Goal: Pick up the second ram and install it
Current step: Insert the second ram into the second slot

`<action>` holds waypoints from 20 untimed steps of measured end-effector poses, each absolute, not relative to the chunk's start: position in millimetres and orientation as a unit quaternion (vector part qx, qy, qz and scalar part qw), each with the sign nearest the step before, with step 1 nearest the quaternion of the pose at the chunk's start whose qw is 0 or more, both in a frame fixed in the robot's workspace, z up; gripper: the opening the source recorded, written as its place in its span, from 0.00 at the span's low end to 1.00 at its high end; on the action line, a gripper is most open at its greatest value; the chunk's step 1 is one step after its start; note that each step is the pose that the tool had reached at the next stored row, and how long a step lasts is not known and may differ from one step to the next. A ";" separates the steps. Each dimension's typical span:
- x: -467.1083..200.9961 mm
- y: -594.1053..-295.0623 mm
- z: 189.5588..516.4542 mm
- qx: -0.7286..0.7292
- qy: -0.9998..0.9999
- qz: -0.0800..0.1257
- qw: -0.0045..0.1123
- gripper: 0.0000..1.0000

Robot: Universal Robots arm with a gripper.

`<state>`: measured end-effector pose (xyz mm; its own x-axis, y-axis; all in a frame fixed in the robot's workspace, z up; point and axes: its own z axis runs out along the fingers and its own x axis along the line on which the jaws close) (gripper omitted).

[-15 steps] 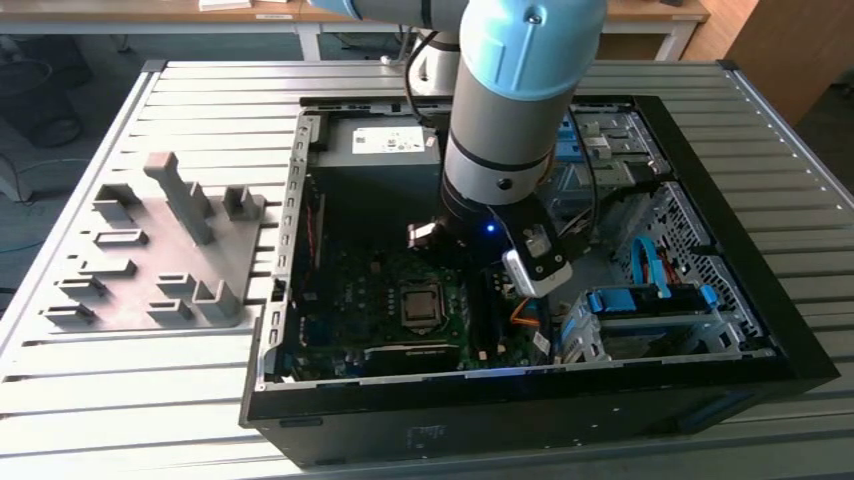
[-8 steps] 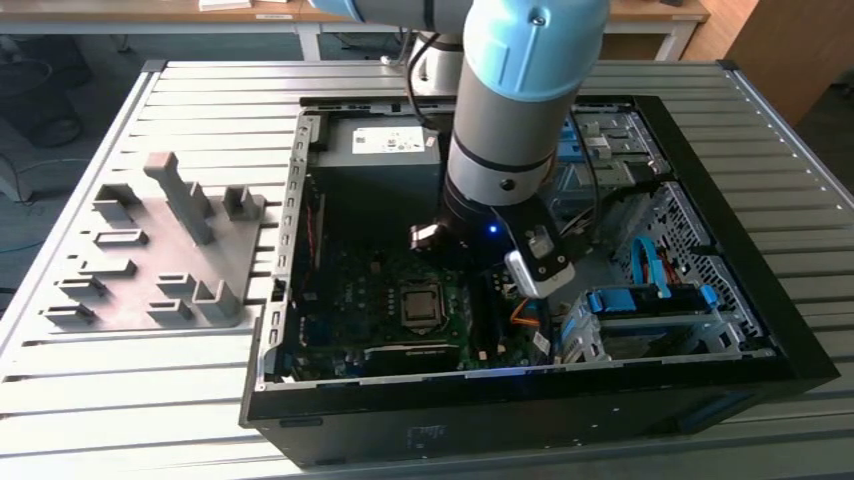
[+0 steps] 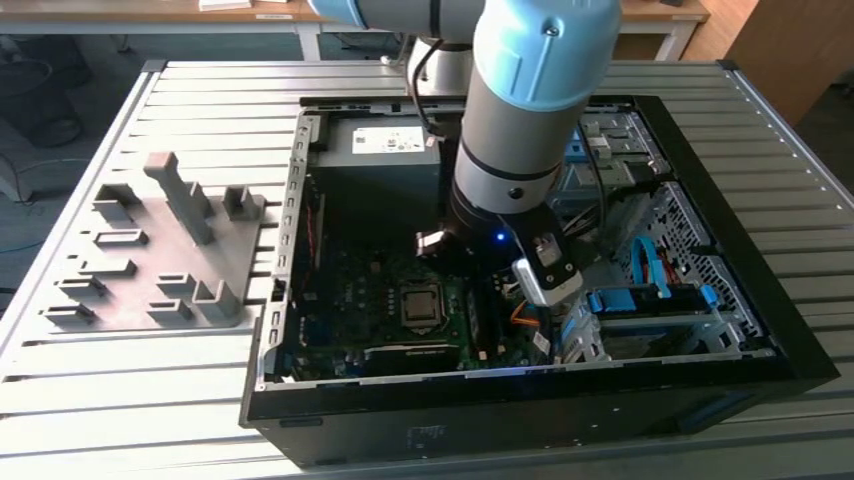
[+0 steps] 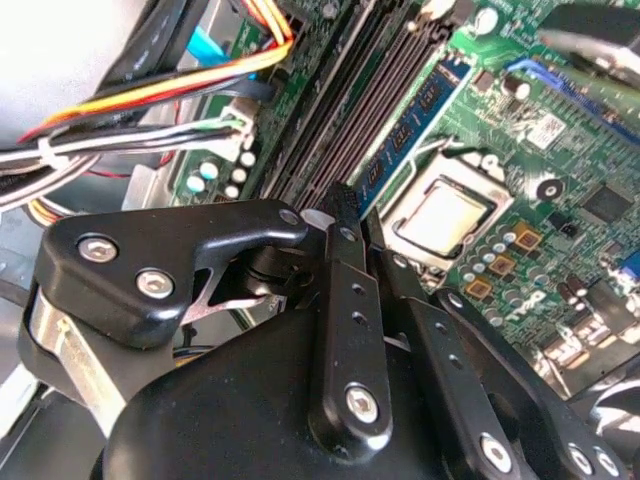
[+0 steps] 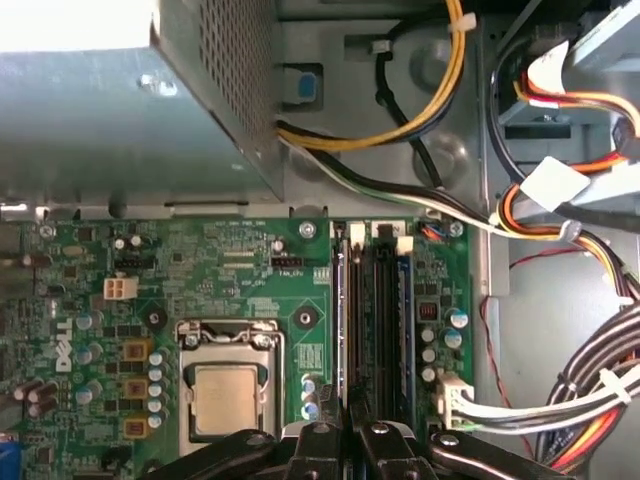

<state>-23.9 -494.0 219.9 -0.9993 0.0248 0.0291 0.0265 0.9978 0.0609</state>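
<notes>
Two memory sticks show among the long black slot strips (image 5: 378, 320) of the motherboard (image 5: 230, 270), which lies inside the open computer case (image 3: 787, 340). One, a blue-edged stick (image 5: 403, 320), stands in the slot on the side of the cables (image 5: 560, 400). The second ram (image 4: 425, 110) stands on edge at the slot nearest the square silver processor (image 4: 445, 215). In the second wrist view its blue-and-white label faces that chip; in the first wrist view it appears as a thin line.

The gripper (image 5: 350, 432) sits right over one end of this stick. Its fingers (image 4: 340, 260) stand almost together with just a narrow gap, and the second ram's top edge runs into that gap, so the gripper is clamped on the stick. Whether the stick is pressed fully home in its slot cannot be told.

In the exterior view the arm (image 3: 514, 150) reaches steeply down into the case, well apart from the grey fixture (image 3: 160, 260) on the slatted table (image 3: 134, 400).
</notes>
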 end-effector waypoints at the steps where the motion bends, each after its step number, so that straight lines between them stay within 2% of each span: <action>1: -23.4 -494.5 219.8 -0.013 -0.999 -0.031 0.014 0.14; 20: -18.7 -494.9 216.9 -0.013 -0.999 -0.027 0.014 0.14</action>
